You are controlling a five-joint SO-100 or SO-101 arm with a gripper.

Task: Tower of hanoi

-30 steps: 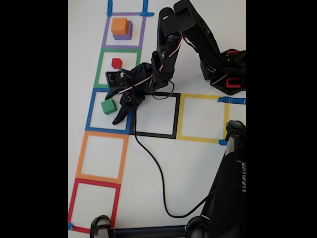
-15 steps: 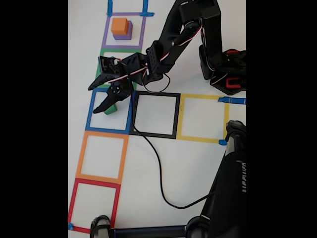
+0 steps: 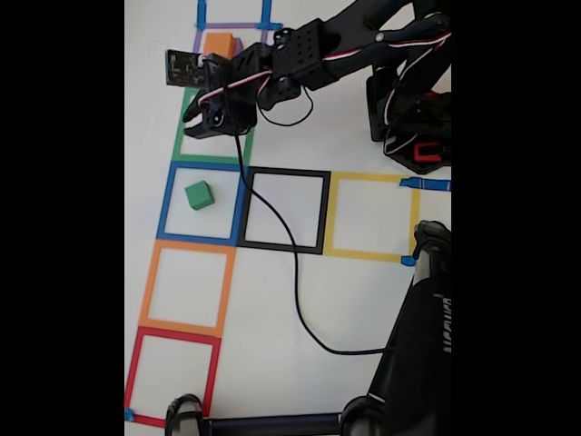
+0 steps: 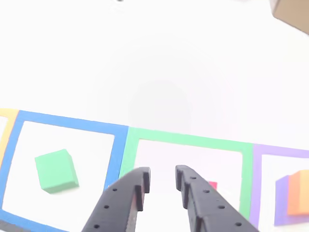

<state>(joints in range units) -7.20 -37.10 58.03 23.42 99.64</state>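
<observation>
So, starting close in the other view: the gripper (image 4: 159,180) fills the bottom centre, its fingers (image 4: 126,198) slightly parted and holding nothing. Peeking out just right of them is the red cube (image 4: 212,185), inside the green tape square (image 4: 188,140). The green cube (image 4: 56,170) sits lower left in the blue square (image 4: 67,123); the orange cube (image 4: 299,192) rides on the purple cube (image 4: 281,200) at the right edge. Best bet, I'd say: nudge right so red sits between the fingers, drop straight to the bench (image 4: 154,58), then squeeze gently since it's tiny. In the fixed view, the gripper (image 3: 201,116) hangs over that green square, upper left.
</observation>
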